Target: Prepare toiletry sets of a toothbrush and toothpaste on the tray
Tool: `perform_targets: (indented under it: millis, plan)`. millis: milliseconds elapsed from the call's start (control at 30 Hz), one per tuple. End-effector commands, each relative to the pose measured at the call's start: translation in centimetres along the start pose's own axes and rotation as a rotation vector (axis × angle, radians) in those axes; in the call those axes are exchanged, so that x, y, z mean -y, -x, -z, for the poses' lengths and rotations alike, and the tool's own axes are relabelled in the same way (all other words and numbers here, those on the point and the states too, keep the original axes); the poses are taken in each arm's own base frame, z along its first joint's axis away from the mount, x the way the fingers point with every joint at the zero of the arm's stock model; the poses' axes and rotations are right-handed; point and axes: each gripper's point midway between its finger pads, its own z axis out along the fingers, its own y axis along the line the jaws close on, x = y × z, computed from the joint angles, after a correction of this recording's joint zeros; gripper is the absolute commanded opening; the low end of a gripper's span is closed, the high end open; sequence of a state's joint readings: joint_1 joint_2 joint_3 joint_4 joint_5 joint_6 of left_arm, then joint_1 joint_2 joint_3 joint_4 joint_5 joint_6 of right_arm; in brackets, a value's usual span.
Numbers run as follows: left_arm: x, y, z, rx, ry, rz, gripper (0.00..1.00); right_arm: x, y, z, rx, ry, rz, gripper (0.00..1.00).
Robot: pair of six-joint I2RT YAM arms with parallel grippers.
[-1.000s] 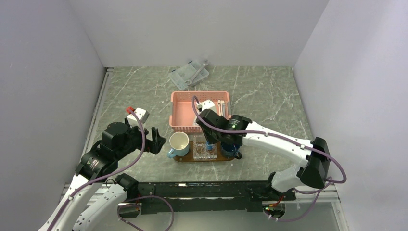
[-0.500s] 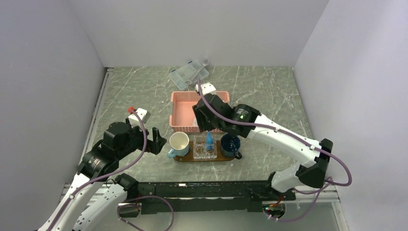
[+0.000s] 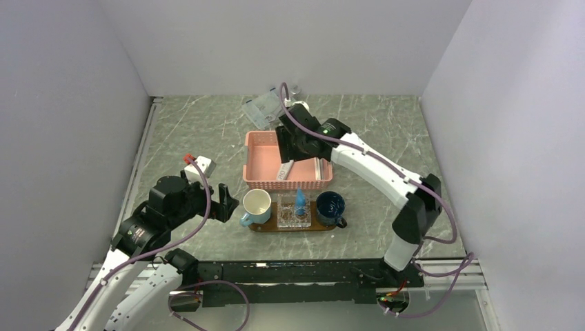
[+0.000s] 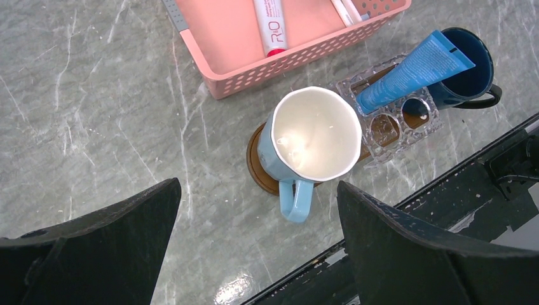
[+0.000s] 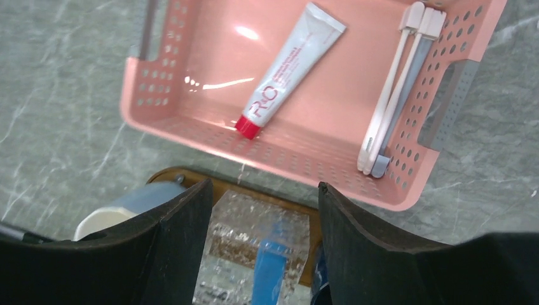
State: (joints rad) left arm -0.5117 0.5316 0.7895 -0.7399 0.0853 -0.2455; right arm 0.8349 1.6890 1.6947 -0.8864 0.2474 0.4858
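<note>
Toothpaste first: the bright blue tube (image 4: pixel 413 70) stands cap-down in a clear holder (image 4: pixel 407 130) in the middle of the tray (image 4: pixel 254 166). It is nearly upright, its crimped end clear of the dark-blue mug (image 4: pixel 477 70) at the tray's right end (I can't read any print on it). A light-blue mug (image 4: pixel 316 141), white inside, sits on the tray's left end with its handle toward me.

Just beyond the tray is the pink basket (image 5: pixel 318 159). In it lies a white tube (image 5: pixel 289 67) with a red cap, lettered "R.O" in red near the cap; the finer print is too small to make out. A few slim toothbrushes (image 5: pixel 394 95) lie together along the basket's right wall.

My right gripper (image 5: pixel 262 190) hangs above the basket, beyond the tray, its fingers spread with nothing between them. My left gripper (image 4: pixel 257 187) hovers left of the tray, spread wide and holding nothing. Well beyond the tray, a clear plastic box (image 3: pixel 265 107) sits near the back wall.
</note>
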Motion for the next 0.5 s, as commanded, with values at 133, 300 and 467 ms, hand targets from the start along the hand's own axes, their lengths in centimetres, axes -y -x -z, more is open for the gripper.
perform_targets:
  millis: [133,300,467]
  plan:
    - [-0.1,1.3,0.1,0.059,0.007,-0.012,0.99,0.5,-0.1,-5.8,-0.049,-0.003,-0.143,0.65]
    - [-0.4,1.4,0.3,0.070,0.026,-0.005,0.99,0.6,-1.9,-9.7,-0.123,-0.035,-0.170,0.67]
    - [-0.5,1.4,0.3,0.072,0.029,-0.004,0.99,0.9,-3.3,-12.8,-0.174,-0.049,-0.210,0.68]
